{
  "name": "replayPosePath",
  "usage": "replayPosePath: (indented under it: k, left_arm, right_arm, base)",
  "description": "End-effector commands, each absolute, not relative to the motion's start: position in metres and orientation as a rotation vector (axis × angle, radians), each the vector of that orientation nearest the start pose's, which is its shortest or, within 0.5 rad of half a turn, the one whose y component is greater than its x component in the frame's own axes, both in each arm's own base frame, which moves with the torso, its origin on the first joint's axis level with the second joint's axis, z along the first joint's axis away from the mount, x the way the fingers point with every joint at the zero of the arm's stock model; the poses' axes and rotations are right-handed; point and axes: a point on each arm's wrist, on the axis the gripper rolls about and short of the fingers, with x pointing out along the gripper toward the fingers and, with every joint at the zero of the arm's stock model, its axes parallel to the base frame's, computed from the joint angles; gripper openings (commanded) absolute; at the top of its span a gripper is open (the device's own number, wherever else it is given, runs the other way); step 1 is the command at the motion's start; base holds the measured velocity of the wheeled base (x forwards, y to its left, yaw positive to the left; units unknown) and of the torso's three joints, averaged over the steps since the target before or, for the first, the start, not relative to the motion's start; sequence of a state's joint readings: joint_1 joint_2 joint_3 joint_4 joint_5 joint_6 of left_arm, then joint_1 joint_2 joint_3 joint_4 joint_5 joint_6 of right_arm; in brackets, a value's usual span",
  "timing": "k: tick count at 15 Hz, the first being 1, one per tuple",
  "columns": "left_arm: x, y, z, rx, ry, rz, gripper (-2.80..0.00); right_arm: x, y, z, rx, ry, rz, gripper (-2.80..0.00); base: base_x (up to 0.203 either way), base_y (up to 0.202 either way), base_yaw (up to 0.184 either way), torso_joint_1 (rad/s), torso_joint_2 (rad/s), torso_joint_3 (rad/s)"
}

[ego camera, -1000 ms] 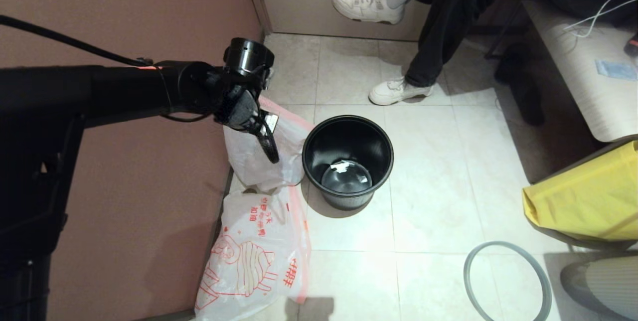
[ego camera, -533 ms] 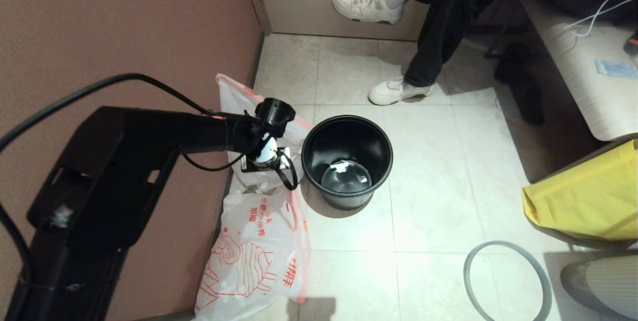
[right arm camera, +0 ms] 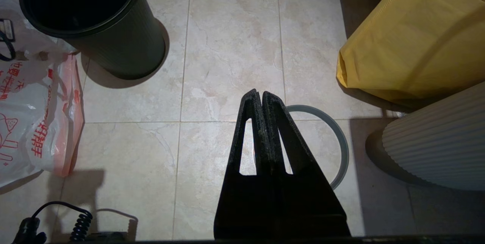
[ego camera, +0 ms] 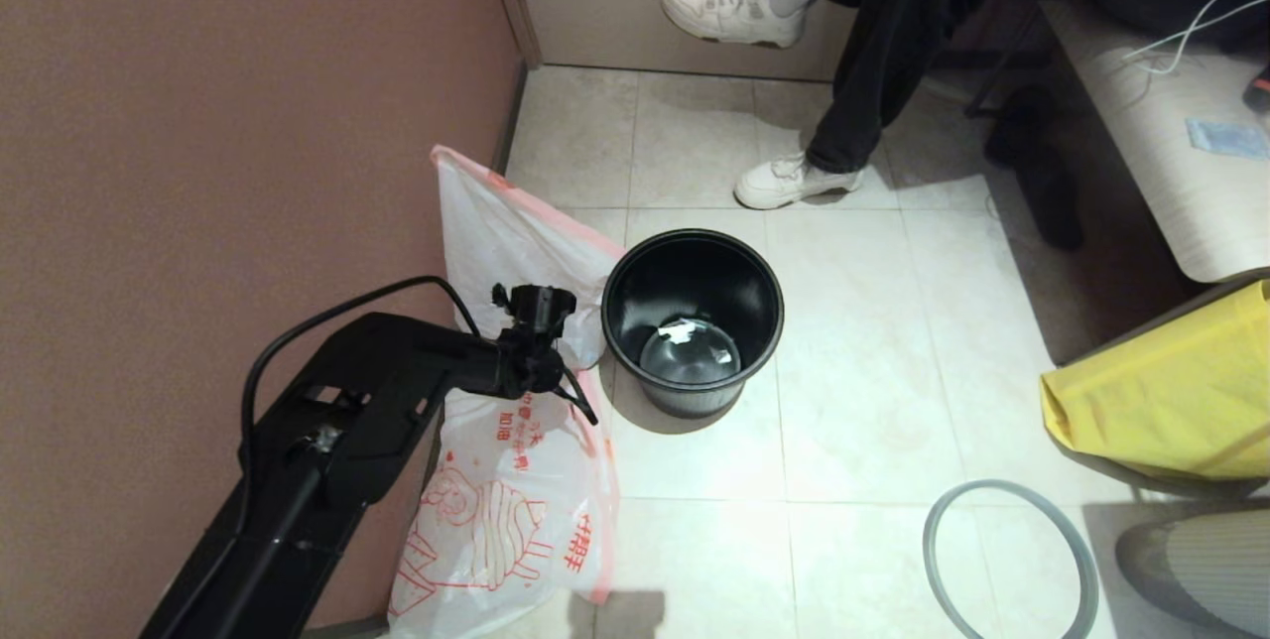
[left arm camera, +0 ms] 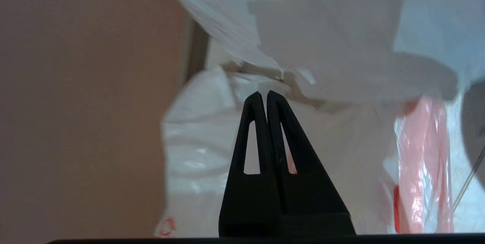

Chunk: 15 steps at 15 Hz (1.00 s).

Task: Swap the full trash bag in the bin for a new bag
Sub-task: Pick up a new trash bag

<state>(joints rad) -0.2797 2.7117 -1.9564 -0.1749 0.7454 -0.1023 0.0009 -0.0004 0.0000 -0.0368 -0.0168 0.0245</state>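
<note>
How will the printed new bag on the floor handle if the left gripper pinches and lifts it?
The new bag is probably floppy: it lies flat and crumpled. Likely very light, as nothing bulges inside. Its glossy thin film may slip from the shut left gripper.

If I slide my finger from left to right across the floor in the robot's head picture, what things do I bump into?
The brown wall → the left gripper, shut, on its black arm → the bin → the grey ring → the yellow bag. The two white bags overlap the arm, so I leave them out.
</note>
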Motion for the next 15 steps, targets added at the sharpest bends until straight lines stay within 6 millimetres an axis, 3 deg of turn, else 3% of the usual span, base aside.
replayPosePath:
  k: [1,3,4,9,12,14,15]
  left_arm:
    - [0.518,-0.132,-0.046,0.232,0.529,0.479,-2.80]
    - [0.518,-0.142,-0.072,0.214,0.459,0.477,-2.80]
    - [0.519,-0.147,-0.070,0.191,0.413,0.471,-2.80]
    - [0.522,-0.155,-0.009,0.101,0.220,0.495,-2.80]
    - [0.490,-0.167,0.040,0.082,0.212,0.450,-2.80]
    - [0.451,-0.176,0.078,0.058,0.222,0.342,-2.80]
    - [0.431,-0.181,0.088,0.052,0.240,0.279,-2.80]
  right_arm:
    - [-0.023,0.000,0.079,0.025,-0.037,-0.015,-2.80]
    - [-0.023,0.000,0.079,0.025,-0.037,-0.015,-2.80]
    - [-0.023,0.000,0.079,0.026,-0.037,-0.015,-2.80]
    - [-0.023,0.000,0.079,0.025,-0.038,-0.015,-2.80]
    - [-0.023,0.000,0.079,0.025,-0.037,-0.015,-2.80]
    - [-0.023,0.000,0.079,0.025,-0.037,-0.015,-2.80]
    - [-0.023,0.000,0.079,0.025,-0.037,-0.015,-2.80]
  base:
    - [0.000,0.000,0.000,0.000,0.00,0.000]
    - [0.000,0.000,0.000,0.000,0.00,0.000]
    - [0.000,0.000,0.000,0.000,0.00,0.000]
    - [0.000,0.000,0.000,0.000,0.00,0.000]
    - [0.000,0.000,0.000,0.000,0.00,0.000]
    - [0.000,0.000,0.000,0.000,0.00,0.000]
    - [0.000,0.000,0.000,0.000,0.00,0.000]
